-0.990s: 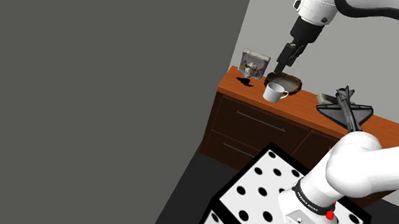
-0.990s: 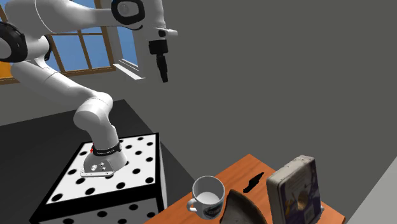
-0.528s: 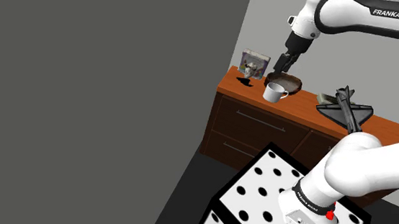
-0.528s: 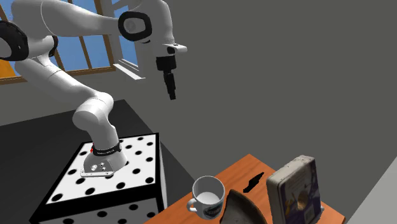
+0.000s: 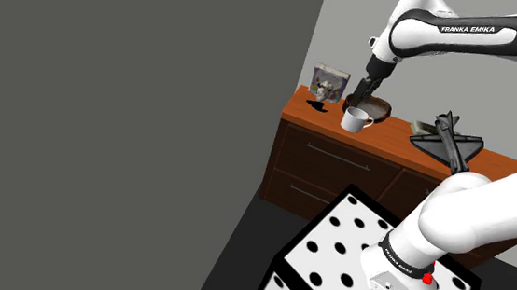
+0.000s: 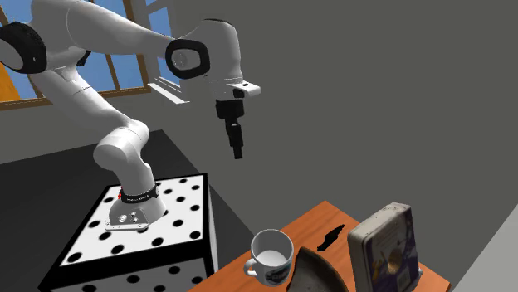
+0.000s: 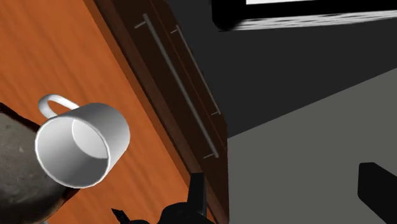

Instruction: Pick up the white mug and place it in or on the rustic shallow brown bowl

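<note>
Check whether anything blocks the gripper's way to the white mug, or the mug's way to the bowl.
Nothing visible does. The gripper hangs in open air above the mug, and the bowl lies right beside it.

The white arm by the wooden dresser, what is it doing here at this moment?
The arm seems to be going for the white mug, which stands upright on the dresser top, right beside the brown bowl. Its black gripper hangs in the air above the mug, open and holding nothing. In the wrist view the mug lies off to one side of the fingers, not between them. The mug is not yet picked up.
</note>
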You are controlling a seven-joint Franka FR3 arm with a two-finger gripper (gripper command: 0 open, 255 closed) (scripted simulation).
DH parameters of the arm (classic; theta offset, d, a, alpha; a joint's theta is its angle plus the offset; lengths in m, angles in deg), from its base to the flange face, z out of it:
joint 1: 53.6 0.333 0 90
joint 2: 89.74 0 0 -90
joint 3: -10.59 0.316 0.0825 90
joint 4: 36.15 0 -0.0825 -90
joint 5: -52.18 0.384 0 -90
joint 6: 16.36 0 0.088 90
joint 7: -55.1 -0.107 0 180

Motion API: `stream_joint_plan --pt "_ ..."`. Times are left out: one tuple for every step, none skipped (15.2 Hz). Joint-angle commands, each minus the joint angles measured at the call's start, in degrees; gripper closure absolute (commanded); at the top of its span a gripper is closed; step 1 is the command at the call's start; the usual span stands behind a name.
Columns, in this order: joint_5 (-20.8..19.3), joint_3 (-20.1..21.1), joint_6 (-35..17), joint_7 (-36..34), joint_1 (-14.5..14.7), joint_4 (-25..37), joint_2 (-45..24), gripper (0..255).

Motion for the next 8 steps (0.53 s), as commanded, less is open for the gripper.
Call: stream_joint_plan --pt "-0.17 -2.41 -2.93 2.14 -0.29 0.49 -3.23 0" --pt "-0.11 -3.58 -4.22 3.24 -0.38 0.9 -4.87 0" --pt "0.06 -4.74 -5.49 4.38 -0.45 1.37 -6.58 0" --pt "0.33 -5.91 -6.74 5.55 -0.49 1.91 -8.34 0" --pt "0.71 -7.06 -7.96 6.77 -0.5 2.52 -10.18 0" --pt "1.21 -8.22 -9.16 8.05 -0.49 3.2 -12.07 0" --pt "1.85 -9.37 -10.32 9.39 -0.46 3.94 -14.02 0" --pt "2.63 -10.49 -11.44 10.8 -0.43 4.75 -16.04 0"
